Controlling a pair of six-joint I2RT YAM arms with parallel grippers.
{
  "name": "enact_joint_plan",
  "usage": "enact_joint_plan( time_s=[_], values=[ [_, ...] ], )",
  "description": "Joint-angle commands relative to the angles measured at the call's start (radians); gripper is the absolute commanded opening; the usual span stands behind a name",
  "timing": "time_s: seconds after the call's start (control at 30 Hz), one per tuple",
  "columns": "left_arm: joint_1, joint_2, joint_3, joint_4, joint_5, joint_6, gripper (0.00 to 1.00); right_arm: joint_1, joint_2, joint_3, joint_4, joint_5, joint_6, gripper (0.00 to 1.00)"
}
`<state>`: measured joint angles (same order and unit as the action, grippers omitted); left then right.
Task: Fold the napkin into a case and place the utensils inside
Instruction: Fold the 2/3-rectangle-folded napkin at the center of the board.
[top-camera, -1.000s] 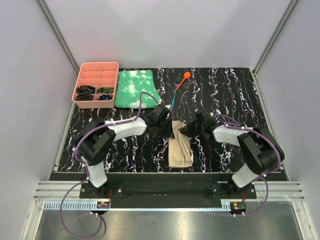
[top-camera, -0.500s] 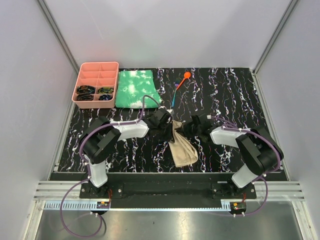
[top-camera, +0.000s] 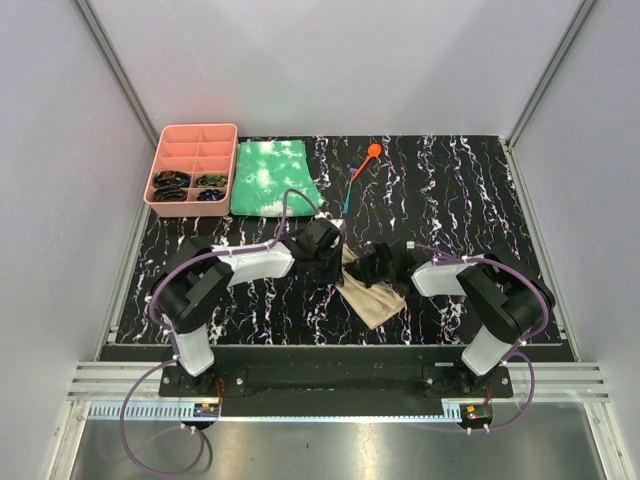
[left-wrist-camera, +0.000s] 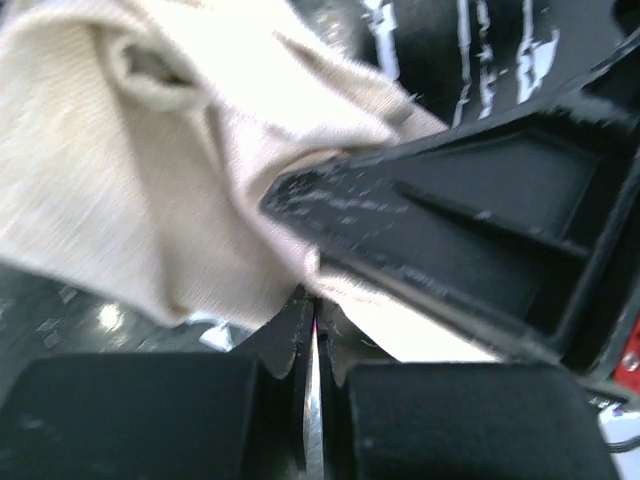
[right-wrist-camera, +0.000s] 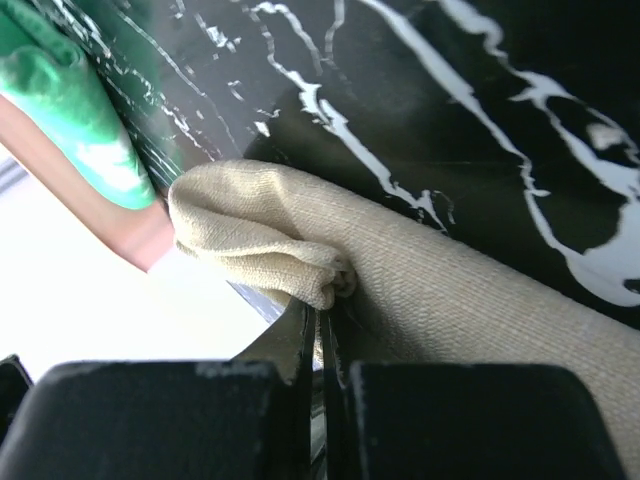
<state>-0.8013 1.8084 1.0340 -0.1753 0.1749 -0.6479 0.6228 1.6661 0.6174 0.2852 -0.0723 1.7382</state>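
Where grey walls (top-camera: 330, 70) enclose the black marbled table (top-camera: 460, 190), left pincer (top-camera: 336, 262) and right pincer (top-camera: 370, 268) clamp the napkin (top-camera: 378, 301).

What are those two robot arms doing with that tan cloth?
Both arms are pinching the plain tan cloth napkin near the middle of the black marbled table. The left gripper and the right gripper are each shut on a bunched bit of it, working on folding it into a case. The small orange plastic spoon and the slim blue utensil lie farther back on the table, not yet put inside.
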Motion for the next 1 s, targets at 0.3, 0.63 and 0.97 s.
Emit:
enact_joint_plan(
  time_s=[0.3, 0.63, 0.97],
  values=[
    [0.114, -0.196, 0.053, -0.217, -0.081, 0.044, 0.23, 0.006, 0.020, 0.176, -0.149, -0.027, -0.494, 0.00],
    [0.195, -0.067, 0.155, -0.251, -0.112, 0.021, 0.18, 0.008, 0.050, 0.311, -0.273, -0.012, -0.891, 0.00],
    [0.209, 0.032, 0.258, -0.247, -0.107, 0.054, 0.16, 0.015, -0.025, 0.312, -0.336, 0.015, -1.012, 0.09]
  ],
)
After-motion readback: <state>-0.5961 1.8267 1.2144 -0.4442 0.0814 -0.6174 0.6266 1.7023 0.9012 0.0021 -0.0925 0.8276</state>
